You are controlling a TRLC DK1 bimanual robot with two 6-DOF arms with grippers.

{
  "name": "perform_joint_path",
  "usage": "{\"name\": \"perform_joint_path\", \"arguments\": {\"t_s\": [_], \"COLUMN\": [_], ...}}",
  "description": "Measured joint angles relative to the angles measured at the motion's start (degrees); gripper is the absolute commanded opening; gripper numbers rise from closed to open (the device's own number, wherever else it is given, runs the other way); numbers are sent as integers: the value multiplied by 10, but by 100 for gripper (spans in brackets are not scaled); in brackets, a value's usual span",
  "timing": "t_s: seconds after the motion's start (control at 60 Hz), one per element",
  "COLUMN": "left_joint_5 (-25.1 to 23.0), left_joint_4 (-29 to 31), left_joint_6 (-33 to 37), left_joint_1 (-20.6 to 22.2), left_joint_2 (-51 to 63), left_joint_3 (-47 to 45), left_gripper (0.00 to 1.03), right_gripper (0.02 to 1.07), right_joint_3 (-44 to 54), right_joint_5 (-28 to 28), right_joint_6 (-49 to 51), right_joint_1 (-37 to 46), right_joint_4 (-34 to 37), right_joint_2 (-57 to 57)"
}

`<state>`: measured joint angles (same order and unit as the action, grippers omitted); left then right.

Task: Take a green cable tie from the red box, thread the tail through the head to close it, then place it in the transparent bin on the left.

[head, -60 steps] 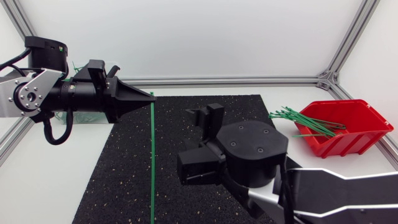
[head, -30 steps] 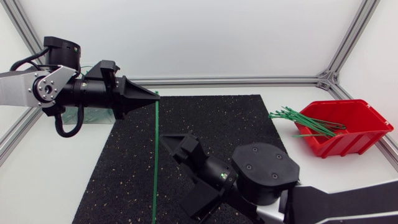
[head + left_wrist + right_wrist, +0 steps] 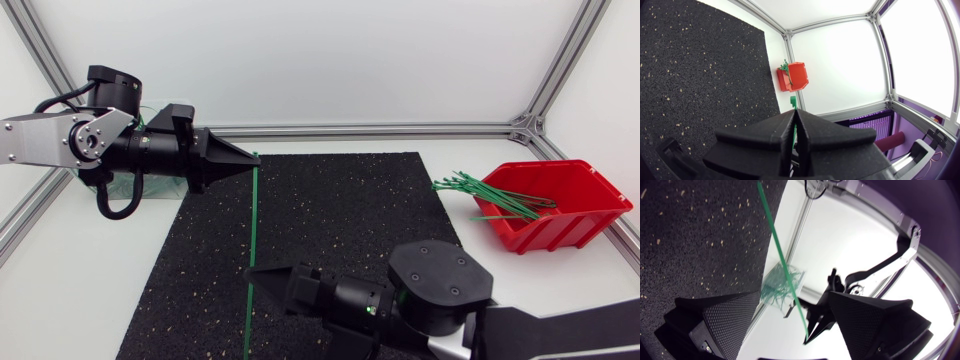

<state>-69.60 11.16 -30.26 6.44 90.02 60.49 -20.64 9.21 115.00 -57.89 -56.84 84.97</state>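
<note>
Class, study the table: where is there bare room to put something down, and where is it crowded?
Free: the black mat between the cable tie and the red box; also the white table beside the mat's left edge. Crowded: the tie's line from left gripper to right gripper, and the front under the right arm.

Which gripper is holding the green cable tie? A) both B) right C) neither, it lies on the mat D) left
D: the left gripper is shut on one end of the cable tie; the right gripper stands open around it, not touching.
</note>
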Motion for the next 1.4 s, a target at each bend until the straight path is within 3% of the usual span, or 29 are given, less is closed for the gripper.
{"name": "perform_joint_path", "arguments": {"t_s": [0.25, 0.4, 0.733, 1.167, 1.4], "left_joint_5": [14, 16, 18, 17, 17], "left_joint_4": [11, 15, 15, 41, 45], "left_joint_6": [16, 18, 19, 39, 46], "left_joint_1": [4, 7, 8, 7, 7], "left_joint_2": [20, 25, 27, 28, 28], "left_joint_3": [19, 19, 28, 30, 30], "left_gripper": [4, 4, 4, 4, 4], "right_gripper": [102, 94, 99, 65, 56], "right_joint_3": [19, 20, 19, -43, -44], "right_joint_5": [91, 148, 156, 140, 132], "right_joint_6": [49, 67, 78, 78, 78], "right_joint_1": [41, 44, 19, 2, -2], "right_joint_4": [0, 0, 0, 0, 0], "right_joint_2": [-13, -2, 59, 129, 130]}}
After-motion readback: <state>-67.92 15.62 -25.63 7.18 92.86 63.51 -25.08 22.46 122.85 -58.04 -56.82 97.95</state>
